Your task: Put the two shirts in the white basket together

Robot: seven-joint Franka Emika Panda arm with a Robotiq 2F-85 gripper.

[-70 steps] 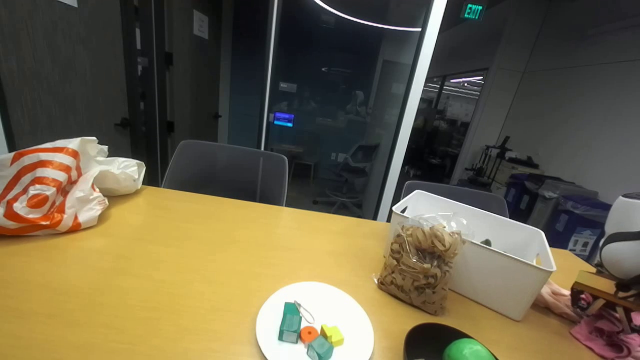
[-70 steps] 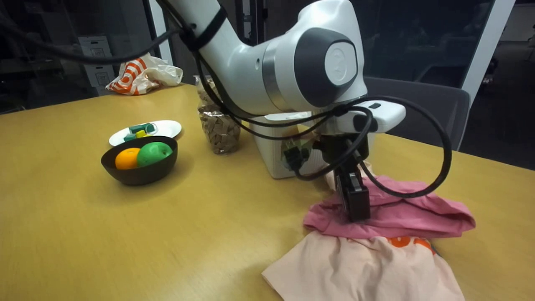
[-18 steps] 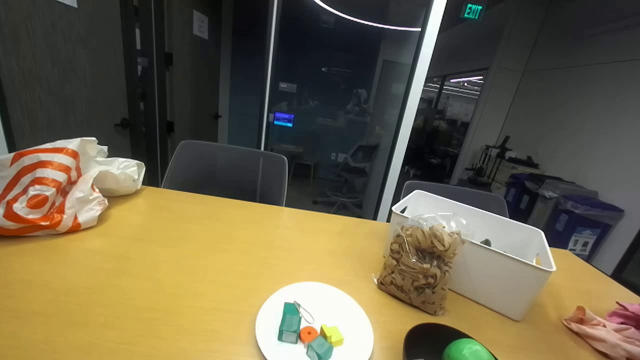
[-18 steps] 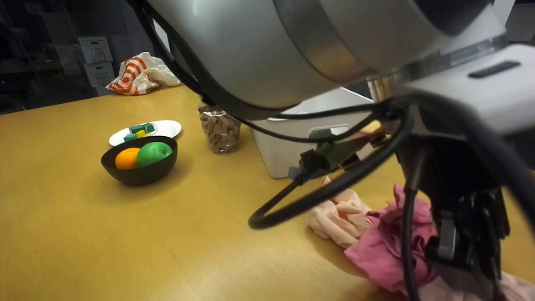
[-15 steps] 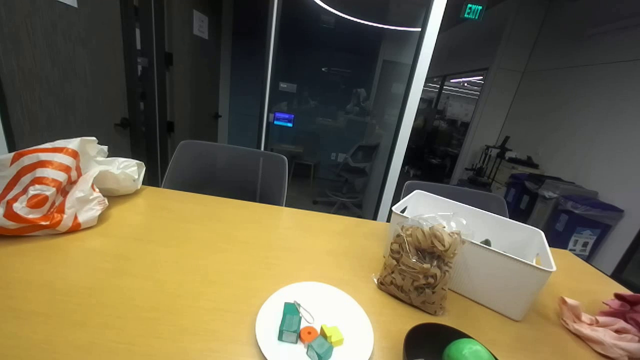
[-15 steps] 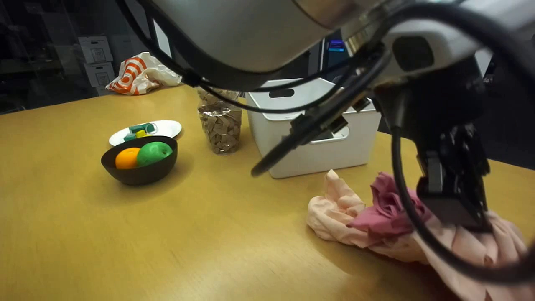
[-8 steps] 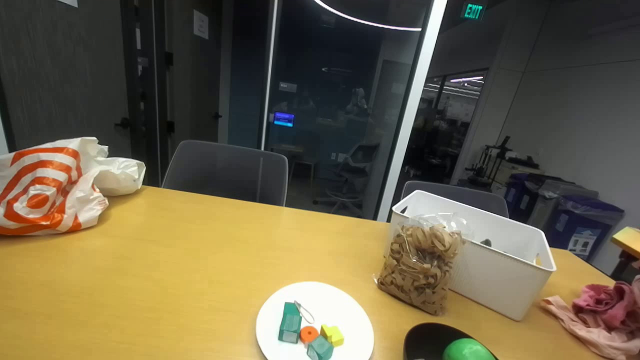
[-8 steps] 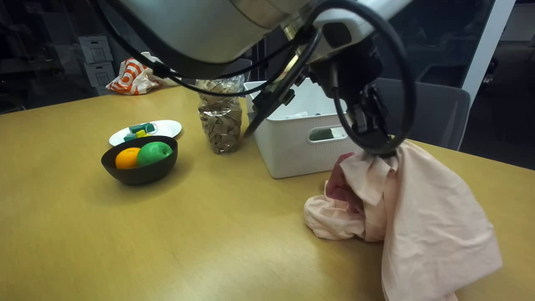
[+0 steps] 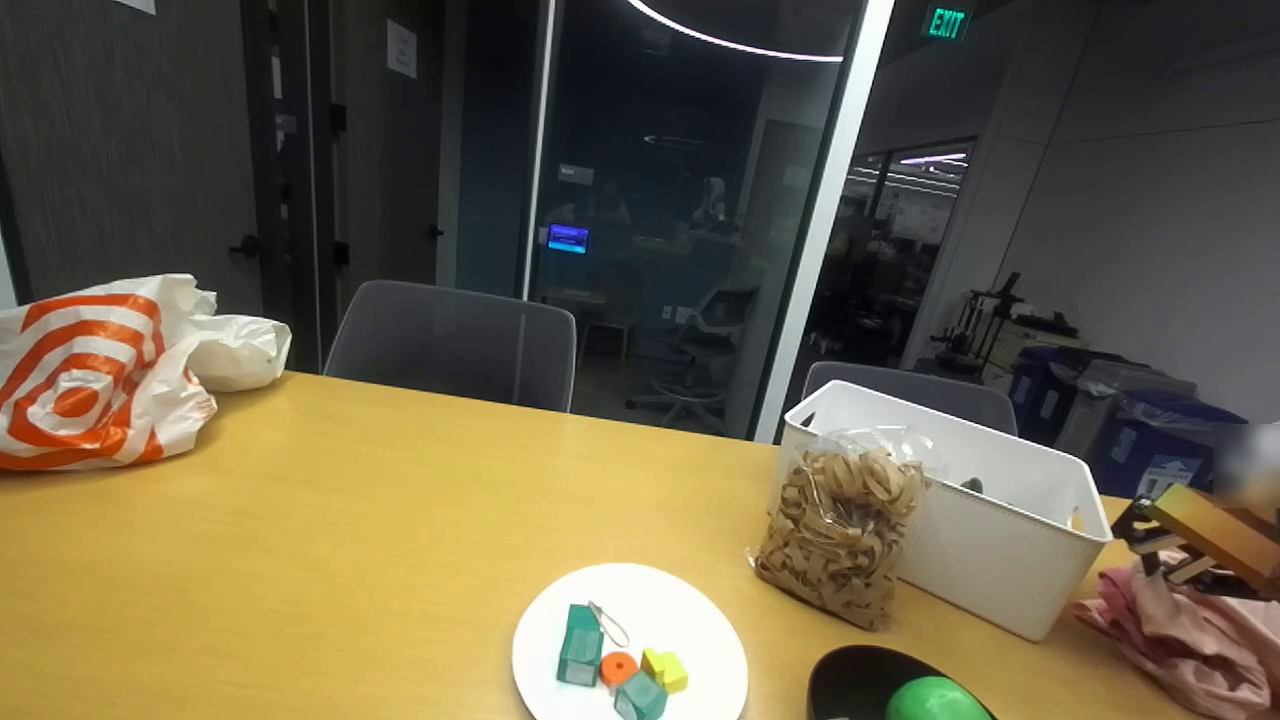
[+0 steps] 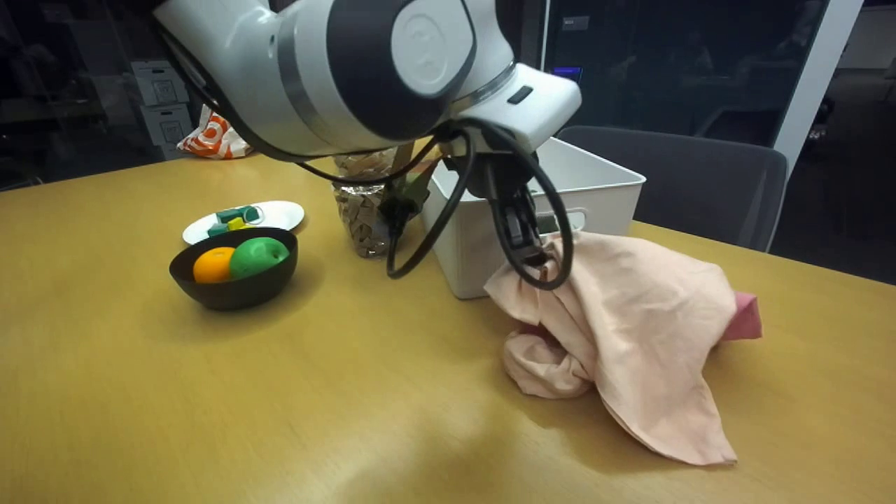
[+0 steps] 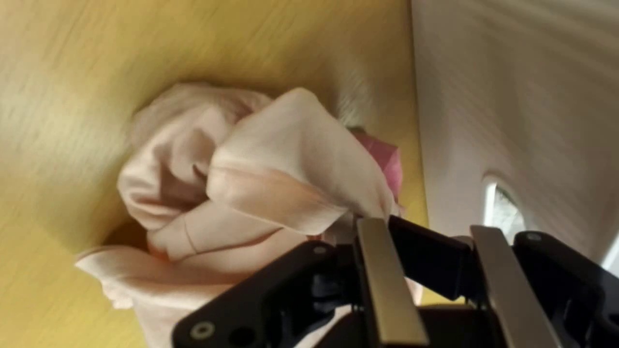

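The white basket (image 9: 1000,560) stands on the table; its end wall with a handle hole also shows in an exterior view (image 10: 462,259) and the wrist view (image 11: 464,121). My gripper (image 10: 535,259) is just outside that end wall, below its rim. It appears shut on the pale pink shirt (image 10: 644,315), which hangs bunched and draped from the fingertips. In the wrist view, the shirt's cloth (image 11: 290,164) meets the tips of the gripper (image 11: 428,232). The deep pink shirt (image 10: 745,318) is mostly hidden under the pale one; a corner (image 11: 387,159) shows in the wrist view.
A clear bag of brown paper shreds (image 9: 840,530) leans beside the basket. A black bowl (image 10: 231,290) holds an orange and a green fruit. A white plate (image 9: 535,640) carries several toy blocks. A white-and-orange plastic bag (image 9: 100,380) lies farther off. Chairs stand behind the table.
My gripper moved from the deep pink shirt to the pale shirt's near part, then lifted that cloth and carried it over the deep pink shirt toward the basket. The basket stayed put.
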